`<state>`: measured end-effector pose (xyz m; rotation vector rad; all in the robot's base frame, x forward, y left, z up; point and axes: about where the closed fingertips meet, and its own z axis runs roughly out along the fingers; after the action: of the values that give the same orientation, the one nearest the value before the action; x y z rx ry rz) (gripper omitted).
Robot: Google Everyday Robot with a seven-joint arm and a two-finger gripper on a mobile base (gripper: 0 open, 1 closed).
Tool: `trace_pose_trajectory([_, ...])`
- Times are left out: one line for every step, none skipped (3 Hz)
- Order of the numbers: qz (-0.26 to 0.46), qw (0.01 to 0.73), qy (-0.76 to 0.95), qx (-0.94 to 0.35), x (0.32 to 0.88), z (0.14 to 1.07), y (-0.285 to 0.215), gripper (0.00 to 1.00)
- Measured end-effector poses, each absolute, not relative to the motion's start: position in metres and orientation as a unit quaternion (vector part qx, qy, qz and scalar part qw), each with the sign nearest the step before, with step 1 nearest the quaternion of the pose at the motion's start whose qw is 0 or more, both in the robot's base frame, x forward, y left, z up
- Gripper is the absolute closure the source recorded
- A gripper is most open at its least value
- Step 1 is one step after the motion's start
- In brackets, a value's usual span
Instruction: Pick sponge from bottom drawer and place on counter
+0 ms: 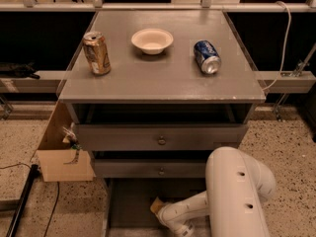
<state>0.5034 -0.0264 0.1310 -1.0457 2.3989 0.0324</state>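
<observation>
The bottom drawer [129,201] is pulled out at the foot of the cabinet and shows its dark grey floor. I can make out no sponge in it. My white arm reaches down from the right into this drawer. The gripper [167,214] is at the arm's low end, with its tan finger showing. I cannot tell whether it holds the sponge. The grey counter [163,75] is the cabinet's top, above the drawers.
On the counter stand a gold can [97,53] at the left, a white bowl [152,40] in the middle and a blue can [207,57] lying at the right. Two knobbed drawers [161,138] sit slightly open. A cardboard box [63,154] stands left of the cabinet.
</observation>
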Motion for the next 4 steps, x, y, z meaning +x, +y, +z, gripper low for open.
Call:
trace_pose_trajectory([0.012, 0.259, 0.885, -0.386, 0.5034, 0.1310, -0.0264, 0.51])
trace_pose_trajectory([0.012, 0.259, 0.885, -0.386, 0.5034, 0.1310, -0.0264, 0.27])
trace_pose_trajectory([0.012, 0.259, 0.885, -0.386, 0.5034, 0.1310, -0.0264, 0.00])
trace_pose_trajectory([0.012, 0.259, 0.887, -0.382, 0.5030, 0.1301, -0.0310, 0.00])
